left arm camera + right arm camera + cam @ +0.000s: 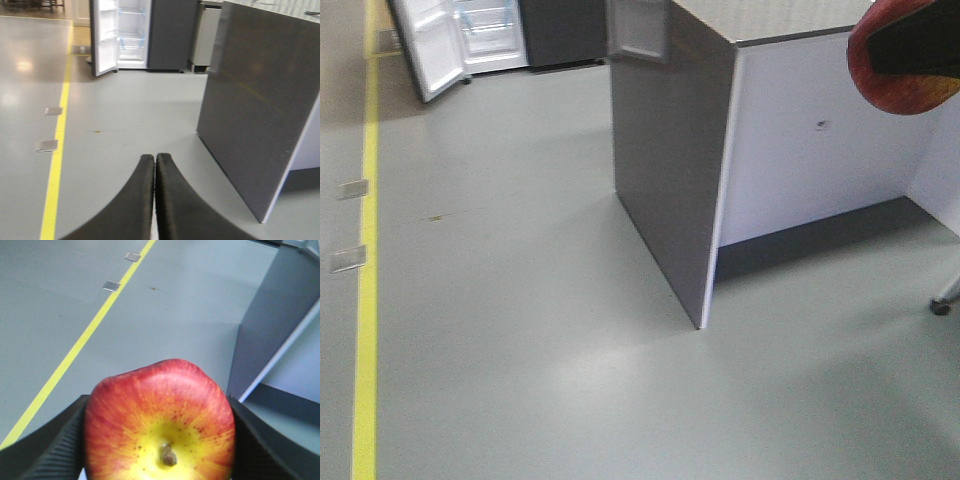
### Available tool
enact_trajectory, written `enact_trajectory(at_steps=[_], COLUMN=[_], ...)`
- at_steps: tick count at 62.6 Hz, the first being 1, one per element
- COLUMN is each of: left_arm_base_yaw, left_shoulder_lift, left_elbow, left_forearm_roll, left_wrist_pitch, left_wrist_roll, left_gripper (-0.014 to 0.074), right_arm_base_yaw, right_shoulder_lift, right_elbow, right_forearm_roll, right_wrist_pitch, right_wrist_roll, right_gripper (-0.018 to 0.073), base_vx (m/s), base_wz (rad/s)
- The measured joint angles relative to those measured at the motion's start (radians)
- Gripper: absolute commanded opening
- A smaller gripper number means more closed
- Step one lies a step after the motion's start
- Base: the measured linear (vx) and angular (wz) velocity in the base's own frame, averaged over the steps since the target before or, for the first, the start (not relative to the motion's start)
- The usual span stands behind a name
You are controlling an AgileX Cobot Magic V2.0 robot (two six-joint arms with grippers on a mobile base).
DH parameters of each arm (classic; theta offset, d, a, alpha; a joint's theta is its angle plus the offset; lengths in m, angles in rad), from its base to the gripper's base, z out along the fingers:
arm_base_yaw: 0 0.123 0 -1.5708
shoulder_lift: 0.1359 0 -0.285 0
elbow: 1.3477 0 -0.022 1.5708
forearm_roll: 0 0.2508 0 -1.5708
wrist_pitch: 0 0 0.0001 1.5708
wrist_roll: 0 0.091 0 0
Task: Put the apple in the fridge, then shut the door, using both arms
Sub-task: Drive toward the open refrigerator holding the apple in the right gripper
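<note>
The red and yellow apple (160, 420) fills the lower right wrist view, stem toward the camera, with my right gripper (159, 440) shut on it, black fingers pressing both sides. The same apple (900, 75) shows at the top right edge of the front view, part hidden by a black finger. Far off at the top left stands the fridge (490, 35), its white shelved inside showing, and its door (430, 50) swung open to the left. In the left wrist view the fridge (134, 35) and door (105, 37) lie far ahead. My left gripper (154, 159) is shut and holds nothing.
A dark grey cabinet with white inner panels (670, 150) stands close on the right, also seen as a grey panel (260, 100). A yellow floor line (365, 250) runs along the left, with two small floor plates (348, 258). Grey floor stretches toward the fridge. A castor (942, 305) sits at right.
</note>
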Motion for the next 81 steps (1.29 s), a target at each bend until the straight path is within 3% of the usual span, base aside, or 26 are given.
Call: enact_trajectory(at_steps=[81], left_arm_base_yaw=[0.000], left_shoulder_lift=[0.000], left_elbow=[0.000], left_forearm_roll=[0.000], left_wrist_pitch=[0.000], left_wrist_roll=[0.000], left_gripper=[-0.0006], right_arm_base_yaw=[0.000], right_shoulder_lift=[0.000], right_elbow=[0.000], right_forearm_roll=[0.000], right_wrist_pitch=[0.000], right_wrist_roll=[0.000], right_gripper=[-0.0007], base_vx=[0.09], base_wz=[0.33])
